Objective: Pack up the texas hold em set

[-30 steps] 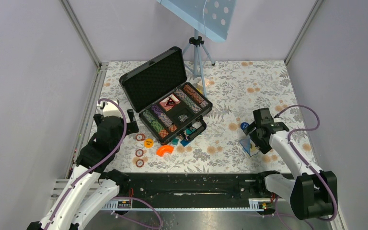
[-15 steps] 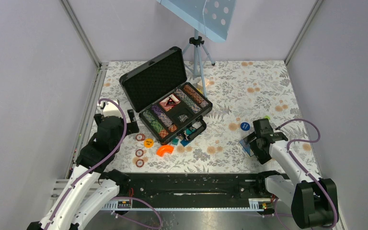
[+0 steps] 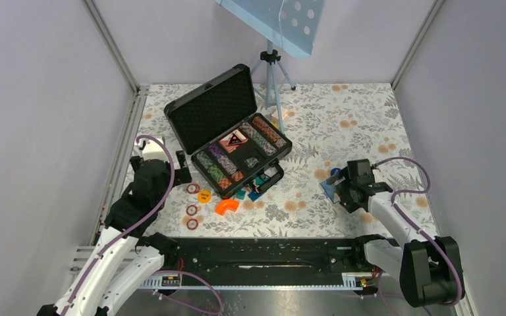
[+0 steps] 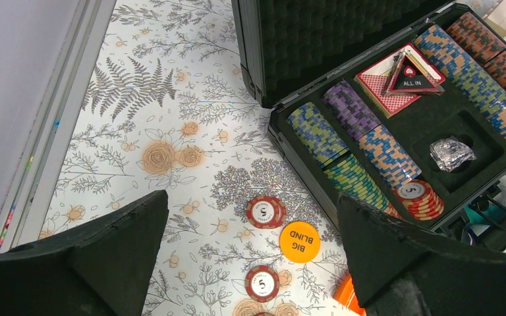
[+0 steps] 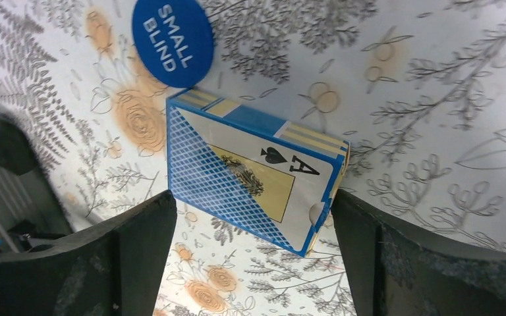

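Top external view, nearest first: at 7 o'clock on the desk [image 3: 369, 112] you have three loose red chips [image 3: 191, 210] lying flat. An orange curved piece [image 3: 226, 206] sits just beside them toward the middle, and the orange BIG BLIND disc [image 3: 203, 196] is just beyond.

At 4 o'clock your right claw [image 5: 250, 203] points down with its fingers spread wide, one at each end of the blue deck [image 5: 247, 174]. In the right wrist view the deck shows its ace-of-spades face to the camera. Its long axis runs from 10 to 4 o'clock and fills the gap from finger to finger. You cannot tell whether the pads press the deck or merely flank it. The blue SMALL BLIND disc [image 5: 172, 41] sits right at the deck's far corner, at 11 o'clock.

At 9 o'clock your left claw [image 3: 180, 166] hovers with its fingers wide apart, holding nothing, near the loose chips.

Just beyond it, at the middle, the case [image 3: 214, 118] stands open. Its long axis runs from 8 to 2 o'clock, the lid is propped up on the 11 o'clock side, and the handle faces 5 o'clock. Inside, the chip rows [image 4: 342, 151] run 10 to 4 o'clock across the case, and the red deck [image 4: 385, 95] lies under an ALL IN triangle [image 4: 410, 76].

Behind the case, at 12 o'clock, stands a tripod [image 3: 271, 69].
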Controlling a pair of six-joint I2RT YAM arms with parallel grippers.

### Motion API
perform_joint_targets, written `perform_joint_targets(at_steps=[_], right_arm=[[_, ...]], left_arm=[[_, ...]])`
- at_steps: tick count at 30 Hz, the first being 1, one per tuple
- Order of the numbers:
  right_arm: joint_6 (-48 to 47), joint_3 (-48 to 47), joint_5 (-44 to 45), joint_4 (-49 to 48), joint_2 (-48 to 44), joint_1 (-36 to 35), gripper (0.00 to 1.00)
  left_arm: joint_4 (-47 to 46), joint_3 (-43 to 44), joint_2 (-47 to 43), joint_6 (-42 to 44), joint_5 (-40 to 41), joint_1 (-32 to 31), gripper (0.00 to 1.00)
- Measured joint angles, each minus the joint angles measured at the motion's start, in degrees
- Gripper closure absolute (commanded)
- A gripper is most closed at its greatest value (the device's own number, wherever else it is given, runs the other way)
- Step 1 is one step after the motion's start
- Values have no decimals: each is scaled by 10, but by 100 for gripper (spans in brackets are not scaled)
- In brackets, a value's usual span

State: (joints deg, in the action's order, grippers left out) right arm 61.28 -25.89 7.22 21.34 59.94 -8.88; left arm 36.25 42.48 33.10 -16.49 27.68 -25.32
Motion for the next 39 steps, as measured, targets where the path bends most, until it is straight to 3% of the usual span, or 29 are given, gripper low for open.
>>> perform_joint_targets(at_steps=[6, 16, 23, 29, 39], right_arm=[[-6, 5, -37, -52, 14, -21, 6], [-9, -24, -43, -124, 88, -159, 5], [-53, -45, -3, -32, 56, -162, 1], [-141, -128, 35, 68, 40, -162, 0], [-303, -250, 7, 115, 195, -136, 1]], left_arm=[[-2, 0, 0, 1, -6, 0, 1], [-3, 0, 1, 2, -19, 0, 1], [-4, -3, 4, 2, -22, 0, 1], [-4, -5, 4, 2, -25, 0, 1], [-4, -6, 4, 2, -29, 0, 1]])
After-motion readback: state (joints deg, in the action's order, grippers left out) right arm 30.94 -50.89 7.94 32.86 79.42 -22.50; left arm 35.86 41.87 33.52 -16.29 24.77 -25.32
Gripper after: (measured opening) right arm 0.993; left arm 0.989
